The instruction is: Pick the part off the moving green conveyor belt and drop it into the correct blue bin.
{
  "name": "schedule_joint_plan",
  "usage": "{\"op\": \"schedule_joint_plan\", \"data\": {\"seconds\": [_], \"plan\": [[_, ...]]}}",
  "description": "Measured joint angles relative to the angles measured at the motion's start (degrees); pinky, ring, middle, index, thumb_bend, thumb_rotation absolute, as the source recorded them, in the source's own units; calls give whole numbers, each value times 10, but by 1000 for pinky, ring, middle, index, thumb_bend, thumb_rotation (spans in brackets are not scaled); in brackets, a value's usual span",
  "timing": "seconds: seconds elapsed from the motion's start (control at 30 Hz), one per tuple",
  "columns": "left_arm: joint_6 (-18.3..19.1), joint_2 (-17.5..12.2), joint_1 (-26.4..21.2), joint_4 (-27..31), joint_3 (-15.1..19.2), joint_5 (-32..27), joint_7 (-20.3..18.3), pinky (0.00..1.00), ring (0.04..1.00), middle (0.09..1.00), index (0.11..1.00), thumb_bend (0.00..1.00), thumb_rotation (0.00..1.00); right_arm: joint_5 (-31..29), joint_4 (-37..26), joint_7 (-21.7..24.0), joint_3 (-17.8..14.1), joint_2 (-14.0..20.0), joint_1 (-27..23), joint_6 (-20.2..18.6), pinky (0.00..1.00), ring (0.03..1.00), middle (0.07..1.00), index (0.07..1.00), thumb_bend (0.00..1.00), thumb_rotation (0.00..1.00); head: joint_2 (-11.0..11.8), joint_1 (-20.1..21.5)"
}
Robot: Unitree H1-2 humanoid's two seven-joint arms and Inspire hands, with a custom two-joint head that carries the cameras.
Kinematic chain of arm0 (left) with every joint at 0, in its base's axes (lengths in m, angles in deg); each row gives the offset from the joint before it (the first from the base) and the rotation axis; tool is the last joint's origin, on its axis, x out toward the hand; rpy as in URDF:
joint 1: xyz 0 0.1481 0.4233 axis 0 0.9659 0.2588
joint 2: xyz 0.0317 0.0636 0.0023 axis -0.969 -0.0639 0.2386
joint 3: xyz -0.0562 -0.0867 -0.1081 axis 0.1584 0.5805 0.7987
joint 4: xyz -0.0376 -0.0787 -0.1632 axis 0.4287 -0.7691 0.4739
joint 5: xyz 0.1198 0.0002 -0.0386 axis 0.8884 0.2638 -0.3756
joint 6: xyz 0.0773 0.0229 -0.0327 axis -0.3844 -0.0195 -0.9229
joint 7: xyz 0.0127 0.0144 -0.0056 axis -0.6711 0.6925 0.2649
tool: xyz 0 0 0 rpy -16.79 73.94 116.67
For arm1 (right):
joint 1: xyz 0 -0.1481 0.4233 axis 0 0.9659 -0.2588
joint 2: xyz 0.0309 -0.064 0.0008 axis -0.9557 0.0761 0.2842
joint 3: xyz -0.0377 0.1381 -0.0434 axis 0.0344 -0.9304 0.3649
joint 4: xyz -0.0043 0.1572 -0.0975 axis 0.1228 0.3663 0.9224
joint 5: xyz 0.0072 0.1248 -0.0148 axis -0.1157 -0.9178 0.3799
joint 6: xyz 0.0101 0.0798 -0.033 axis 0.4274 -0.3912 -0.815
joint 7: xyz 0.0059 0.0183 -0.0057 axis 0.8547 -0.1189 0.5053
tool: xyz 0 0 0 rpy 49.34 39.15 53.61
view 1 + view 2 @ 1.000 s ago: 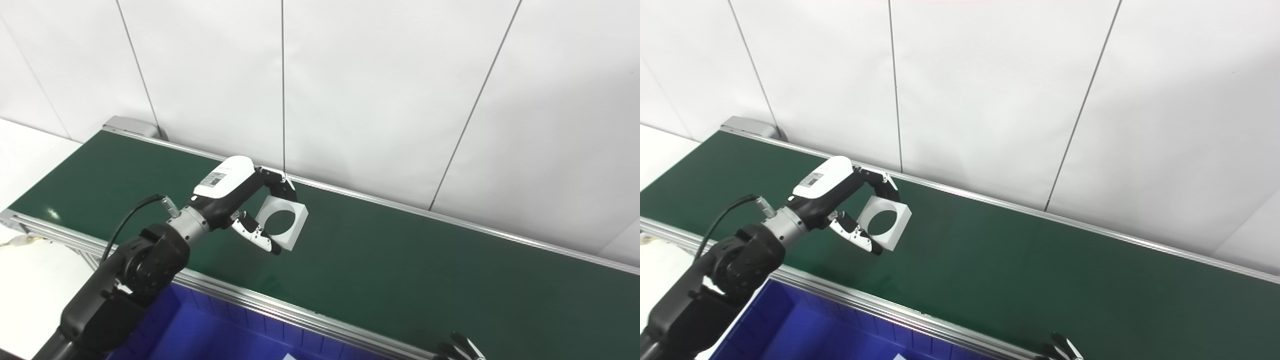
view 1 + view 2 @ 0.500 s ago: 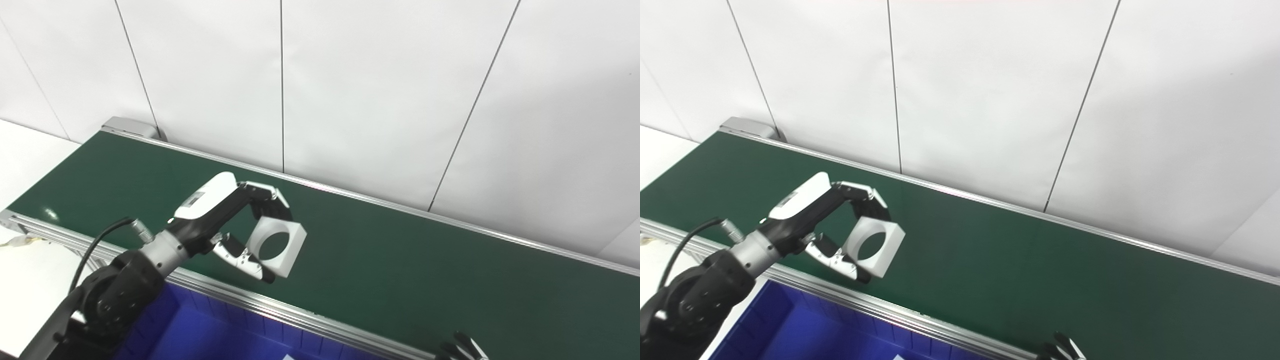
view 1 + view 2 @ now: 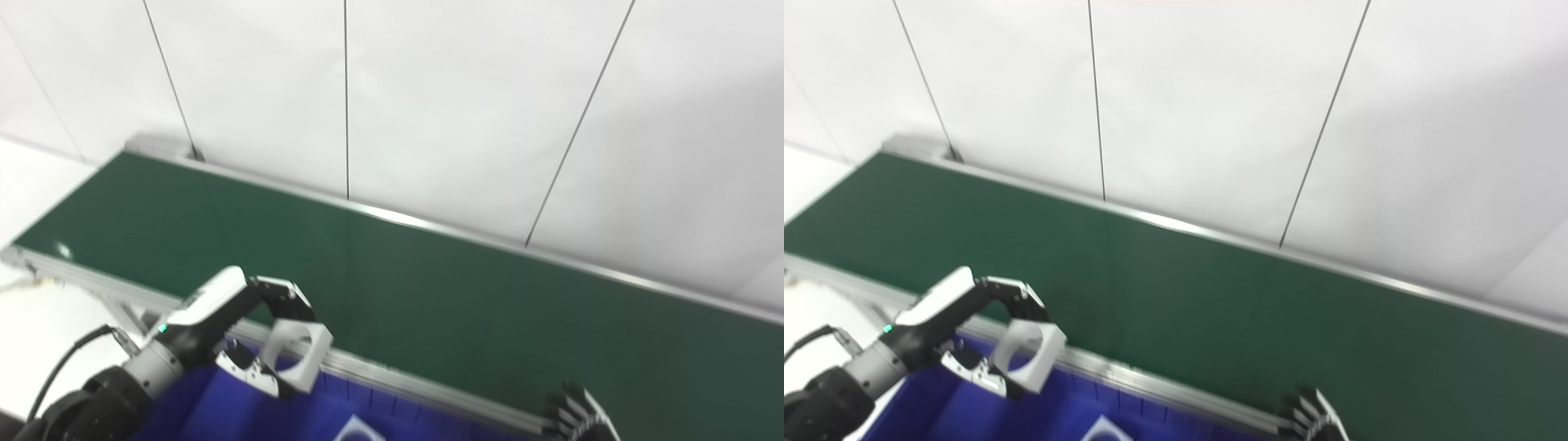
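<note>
Part (image 3: 296, 357) held by left hand (image 3: 245, 334) above the near belt rail.

Part is a white square block with a round through-hole, clamped between the fingers (image 3: 288, 301) on top and the thumb (image 3: 251, 375) below. It hangs over the near rail (image 3: 392, 383) of the green belt (image 3: 429, 294), at the edge of the blue bin (image 3: 233, 410). A second white piece (image 3: 358, 432) lies in the bin. Right hand (image 3: 579, 416) shows only fingertips at the bottom edge; whether it is apart or closed cannot be told.
</note>
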State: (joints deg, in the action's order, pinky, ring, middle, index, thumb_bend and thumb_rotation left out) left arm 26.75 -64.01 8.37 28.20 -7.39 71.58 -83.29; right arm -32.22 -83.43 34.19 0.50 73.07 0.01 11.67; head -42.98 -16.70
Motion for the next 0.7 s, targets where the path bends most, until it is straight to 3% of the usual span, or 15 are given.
{"op": "schedule_joint_plan", "data": {"seconds": [0.17, 0.3, 0.7], "plan": [[-4, 6, 9, -17, 1, -7, 0, 506, 526, 498, 488, 520, 0, -5, -19, 4, -4, 3, -5, -5, 632, 706, 772, 850, 684, 529, -27, -10], [-4, 17, 16, -30, 1, -7, 1, 535, 548, 514, 477, 519, 0, -10, -23, 9, -6, 8, -10, -10, 629, 702, 772, 848, 689, 521, -30, -15], [8, 23, 17, -36, -7, 7, 1, 498, 525, 505, 482, 519, 0, -18, -30, 11, -14, 16, -9, -17, 620, 698, 759, 834, 699, 530, -42, -26]]}}
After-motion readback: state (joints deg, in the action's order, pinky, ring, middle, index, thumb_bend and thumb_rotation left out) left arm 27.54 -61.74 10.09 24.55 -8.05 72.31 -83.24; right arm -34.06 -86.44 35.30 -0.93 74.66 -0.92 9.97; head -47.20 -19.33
